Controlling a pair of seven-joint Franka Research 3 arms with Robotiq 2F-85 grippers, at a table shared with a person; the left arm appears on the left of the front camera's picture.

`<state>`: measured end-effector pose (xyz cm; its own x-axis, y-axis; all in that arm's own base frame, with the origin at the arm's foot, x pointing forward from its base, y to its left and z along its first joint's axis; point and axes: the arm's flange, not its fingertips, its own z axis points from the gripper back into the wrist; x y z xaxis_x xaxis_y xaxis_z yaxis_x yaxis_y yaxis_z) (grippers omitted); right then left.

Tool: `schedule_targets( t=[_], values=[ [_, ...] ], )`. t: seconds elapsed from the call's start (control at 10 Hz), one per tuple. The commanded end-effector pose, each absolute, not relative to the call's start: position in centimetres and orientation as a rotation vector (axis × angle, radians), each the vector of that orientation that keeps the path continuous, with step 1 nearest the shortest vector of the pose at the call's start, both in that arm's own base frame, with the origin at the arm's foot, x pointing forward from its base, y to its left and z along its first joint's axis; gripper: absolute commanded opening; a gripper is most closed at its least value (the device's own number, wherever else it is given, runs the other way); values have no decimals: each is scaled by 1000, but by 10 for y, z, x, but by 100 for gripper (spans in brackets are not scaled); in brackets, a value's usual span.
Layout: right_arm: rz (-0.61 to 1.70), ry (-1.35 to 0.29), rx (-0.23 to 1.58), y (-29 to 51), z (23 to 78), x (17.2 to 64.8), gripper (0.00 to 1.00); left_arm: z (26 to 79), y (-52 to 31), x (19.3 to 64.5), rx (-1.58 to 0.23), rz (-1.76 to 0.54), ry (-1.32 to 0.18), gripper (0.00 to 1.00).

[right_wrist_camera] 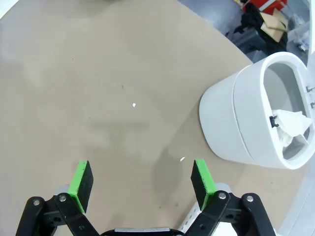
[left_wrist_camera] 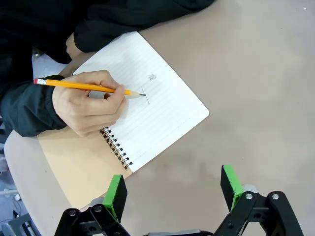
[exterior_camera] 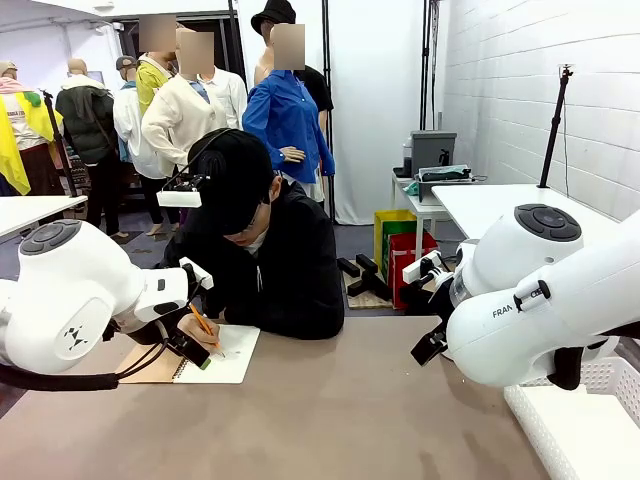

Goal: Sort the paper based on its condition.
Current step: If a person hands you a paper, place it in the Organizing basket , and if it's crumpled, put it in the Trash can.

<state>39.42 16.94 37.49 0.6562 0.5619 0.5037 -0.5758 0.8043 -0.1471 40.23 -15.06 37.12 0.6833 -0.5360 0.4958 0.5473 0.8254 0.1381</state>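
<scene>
A person leans over the far side of the table and writes with a yellow pencil (left_wrist_camera: 88, 87) on the lined white top page (left_wrist_camera: 152, 110) of a spiral-bound notebook (exterior_camera: 215, 355) with a brown cover. My left gripper (left_wrist_camera: 173, 192) hovers open just beside the notebook's near edge, nothing between its green pads; in the front view this gripper (exterior_camera: 197, 352) sits next to the writing hand (exterior_camera: 195, 328). Over bare tabletop, my right gripper (right_wrist_camera: 141, 183) is open and empty. Crumpled white paper (right_wrist_camera: 290, 125) lies inside a white round bin (right_wrist_camera: 231, 123) beside it.
A white lattice basket (exterior_camera: 580, 425) stands at the table's near right corner under my right arm (exterior_camera: 540, 310). The person's sleeve (left_wrist_camera: 29, 110) and body crowd the notebook's far side. Brown tabletop (exterior_camera: 330, 410) stretches between the arms.
</scene>
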Motion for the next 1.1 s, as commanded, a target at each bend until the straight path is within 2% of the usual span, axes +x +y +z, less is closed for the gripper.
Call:
schedule_targets(
  t=[0.0, 0.3, 0.5, 0.8, 1.0],
  values=[
    [645, -563, 27, 169, 375, 394, 100, 371, -150, 402, -22, -606, -549, 100],
    [645, -562, 26, 169, 375, 394, 100, 371, -151, 402, -22, -607, -549, 100],
    [638, -514, 108, 185, 377, 382, 100, 374, -154, 399, -8, -578, -503, 100],
    [640, -430, 190, 196, 382, 371, 100, 385, -154, 384, -138, -567, -460, 100],
    [538, -411, 142, 209, 392, 361, 100, 410, -157, 367, -218, -584, -457, 100]
  ],
)
